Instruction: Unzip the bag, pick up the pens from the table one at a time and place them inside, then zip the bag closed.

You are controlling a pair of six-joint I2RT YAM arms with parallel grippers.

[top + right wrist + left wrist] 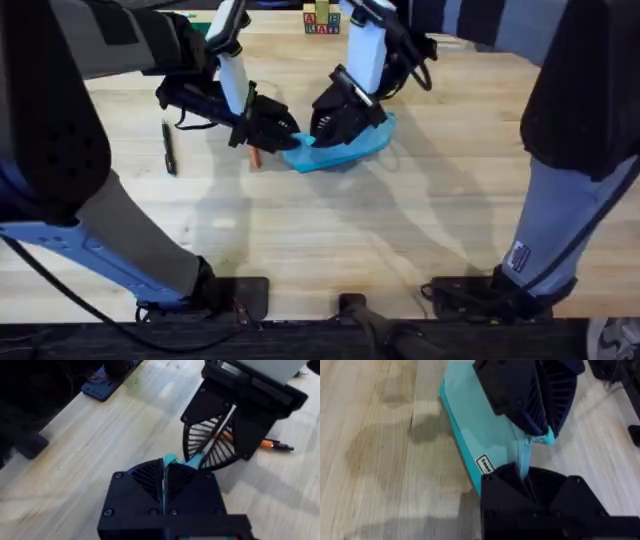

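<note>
Both grippers pinch the bag (340,152) on the table (420,220). The left gripper (285,130) squeezes one end; the right gripper (322,128) clamps the zipper pull beside it. Pull slowly and hold the bag still. The right wrist view shows the orange pen (265,443) behind the left fingers; overhead shows the black pen (169,147) far off.

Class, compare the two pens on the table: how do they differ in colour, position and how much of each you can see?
Colour: the black pen is dark all over, while the orange pen is bright orange with a dark tip.
Position: the black pen lies alone, well away from the bag; the orange pen lies close beside the bag, by the left pincer.
Visibility: the black pen shows whole; the orange pen is largely hidden by that pincer.
Shared: both are slim and rest on the table.
</note>
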